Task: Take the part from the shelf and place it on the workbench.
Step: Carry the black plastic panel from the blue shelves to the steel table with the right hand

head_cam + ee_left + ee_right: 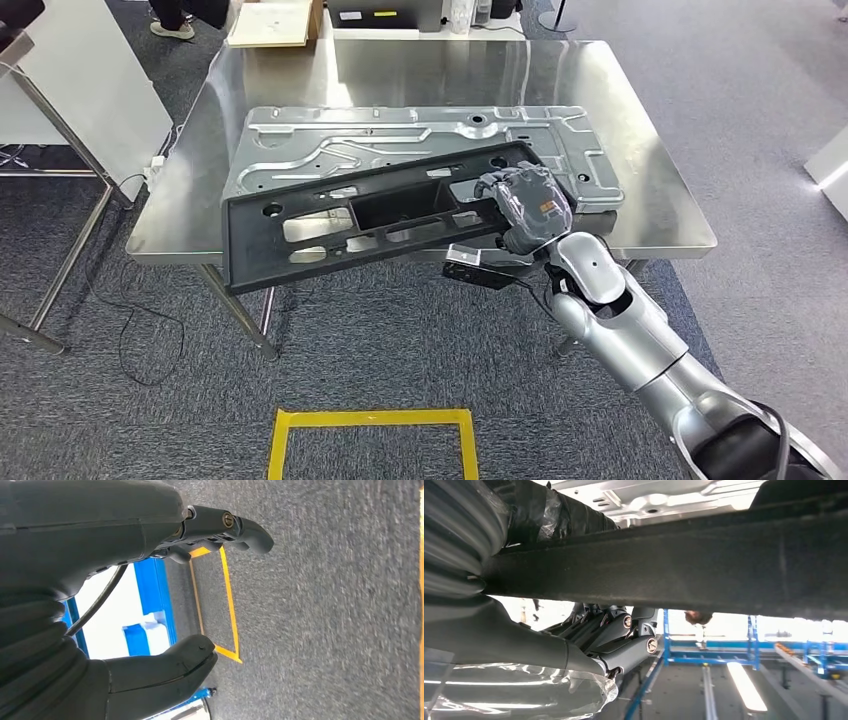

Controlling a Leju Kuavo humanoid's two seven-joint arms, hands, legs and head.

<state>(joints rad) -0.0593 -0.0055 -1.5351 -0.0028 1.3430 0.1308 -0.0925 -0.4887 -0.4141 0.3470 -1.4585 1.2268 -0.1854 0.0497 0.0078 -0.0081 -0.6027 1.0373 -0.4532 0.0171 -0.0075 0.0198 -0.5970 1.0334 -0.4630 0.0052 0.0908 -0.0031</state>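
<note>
A long black plastic part (370, 215) with cut-outs is held by my right hand (525, 205) at its right end. It hangs tilted over the front edge of the steel workbench (420, 75), its left end lower and out past the edge. It overlaps a silver stamped metal panel (420, 140) lying on the bench. In the right wrist view the black part (704, 565) crosses the picture with my right hand's fingers (624, 640) under it and the thumb over it. My left hand (150, 580) hangs over grey carpet, fingers apart, holding nothing.
A yellow taped square (372, 440) marks the carpet in front of the bench. A white-topped table (80, 90) on metal legs stands at the left. A cardboard box (275, 22) and a person's feet (172, 28) are beyond the bench.
</note>
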